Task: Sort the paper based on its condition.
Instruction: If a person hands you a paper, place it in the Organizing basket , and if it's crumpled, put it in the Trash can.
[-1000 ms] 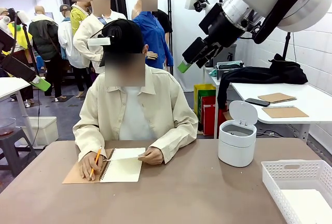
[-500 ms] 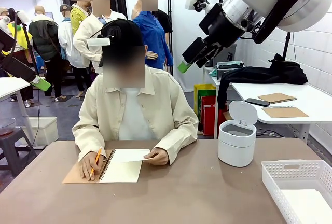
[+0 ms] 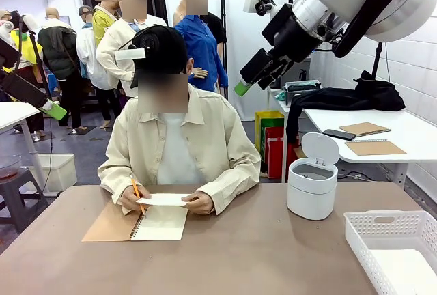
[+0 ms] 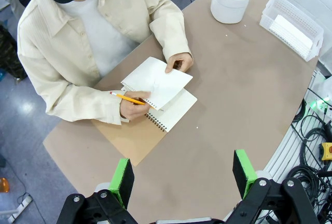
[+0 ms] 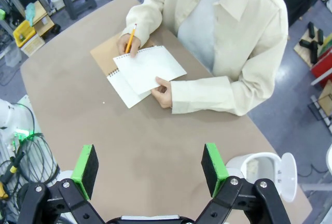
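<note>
Preparation step: at centre-left of the front view the person lifts a sheet of paper (image 3: 162,199) off the spiral notebook (image 3: 160,223); both the left gripper (image 4: 184,175) and the right gripper (image 5: 149,169), raised high, stand wide open and empty, and next probably must take the handed sheet.

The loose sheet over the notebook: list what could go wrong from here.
1. The person's hands pinch the loose sheet above the spiral notebook; reaching in now could hit them or the pencil.
2. The sheet looks thin and is lifted; a gripper could crease it and spoil the sorting.
3. Both the left gripper and the right gripper hang open high above; coming down, one might knock the open white bin.
</note>
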`<state>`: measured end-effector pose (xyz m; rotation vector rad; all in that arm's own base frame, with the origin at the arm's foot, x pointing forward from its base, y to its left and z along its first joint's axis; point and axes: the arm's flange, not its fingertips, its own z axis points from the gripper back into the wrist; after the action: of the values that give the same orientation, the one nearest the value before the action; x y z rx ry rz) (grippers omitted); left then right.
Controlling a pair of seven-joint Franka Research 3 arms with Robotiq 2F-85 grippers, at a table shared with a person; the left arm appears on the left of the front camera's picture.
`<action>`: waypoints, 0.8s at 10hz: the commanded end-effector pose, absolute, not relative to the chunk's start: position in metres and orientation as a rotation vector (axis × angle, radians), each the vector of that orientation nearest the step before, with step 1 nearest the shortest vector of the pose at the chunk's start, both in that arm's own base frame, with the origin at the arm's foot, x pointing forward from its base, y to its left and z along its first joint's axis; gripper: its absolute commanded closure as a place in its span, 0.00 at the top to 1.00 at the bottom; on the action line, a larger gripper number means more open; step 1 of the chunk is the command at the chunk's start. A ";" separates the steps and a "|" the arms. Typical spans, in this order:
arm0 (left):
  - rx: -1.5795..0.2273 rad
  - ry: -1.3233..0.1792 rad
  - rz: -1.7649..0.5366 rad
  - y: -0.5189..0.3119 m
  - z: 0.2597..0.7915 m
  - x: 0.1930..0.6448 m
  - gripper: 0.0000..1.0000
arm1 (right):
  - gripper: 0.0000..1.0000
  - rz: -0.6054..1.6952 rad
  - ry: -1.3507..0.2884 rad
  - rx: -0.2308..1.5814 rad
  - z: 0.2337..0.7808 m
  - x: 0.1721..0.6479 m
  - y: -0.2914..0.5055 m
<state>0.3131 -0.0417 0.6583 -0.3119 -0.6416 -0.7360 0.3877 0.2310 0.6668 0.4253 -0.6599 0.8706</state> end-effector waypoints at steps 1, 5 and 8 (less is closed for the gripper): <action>-0.313 -0.646 -0.734 -0.041 0.659 0.313 1.00 | 1.00 0.871 -0.661 0.425 0.667 0.390 0.231; -0.313 -0.646 -0.734 -0.041 0.659 0.313 1.00 | 1.00 0.871 -0.661 0.425 0.667 0.390 0.231; -0.313 -0.646 -0.734 -0.041 0.659 0.313 1.00 | 1.00 0.871 -0.661 0.425 0.667 0.390 0.231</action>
<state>0.3131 -0.0417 0.6583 -0.3119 -0.6416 -0.7360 0.3877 0.2310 0.6668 0.4253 -0.6599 0.8706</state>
